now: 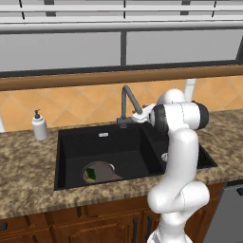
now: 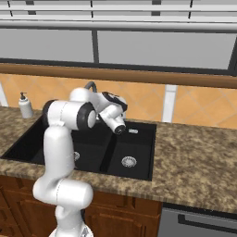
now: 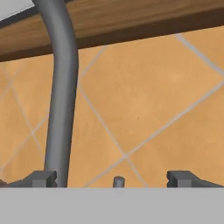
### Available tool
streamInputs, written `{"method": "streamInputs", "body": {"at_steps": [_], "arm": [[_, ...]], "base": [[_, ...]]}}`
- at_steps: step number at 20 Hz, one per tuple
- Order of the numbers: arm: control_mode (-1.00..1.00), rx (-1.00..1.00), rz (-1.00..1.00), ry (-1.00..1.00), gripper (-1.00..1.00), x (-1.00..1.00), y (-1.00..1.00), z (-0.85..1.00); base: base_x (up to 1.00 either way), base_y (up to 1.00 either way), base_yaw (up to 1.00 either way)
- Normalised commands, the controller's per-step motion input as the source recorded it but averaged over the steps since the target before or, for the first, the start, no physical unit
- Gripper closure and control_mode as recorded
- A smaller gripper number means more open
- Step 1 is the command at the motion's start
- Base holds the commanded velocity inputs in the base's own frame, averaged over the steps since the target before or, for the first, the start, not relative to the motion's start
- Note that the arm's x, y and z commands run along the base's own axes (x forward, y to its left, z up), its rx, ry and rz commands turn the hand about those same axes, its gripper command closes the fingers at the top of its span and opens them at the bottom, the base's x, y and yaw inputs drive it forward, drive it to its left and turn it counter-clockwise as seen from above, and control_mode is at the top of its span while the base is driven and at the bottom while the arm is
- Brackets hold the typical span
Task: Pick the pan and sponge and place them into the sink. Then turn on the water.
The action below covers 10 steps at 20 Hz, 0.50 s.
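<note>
Two items, pan (image 1: 102, 172) and sponge (image 1: 90, 174), lie in sink (image 1: 64, 156); gripper (image 3: 114, 178) spread empty at faucet (image 1: 127, 102); water apparently not yet running.

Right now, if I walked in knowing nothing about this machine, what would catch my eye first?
Probably the white robot arm bending over the black double sink set in the speckled counter, its open hand close to the grey faucet at the back. Next, the pan lying low in the large basin with the small green sponge on it. A white soap dispenser stands on the counter, left of the sink.
</note>
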Motion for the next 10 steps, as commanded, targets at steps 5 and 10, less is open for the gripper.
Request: {"method": "streamInputs", "body": {"at_steps": [5,10], "arm": [[-1.00,0.07,0.00,0.00,-1.00,0.27,0.00,-0.20],[-1.00,0.05,0.00,0.00,-1.00,0.31,0.00,-0.21]], "base": [[0.00,0.00,0.00],[0.00,0.00,0.00]]}}
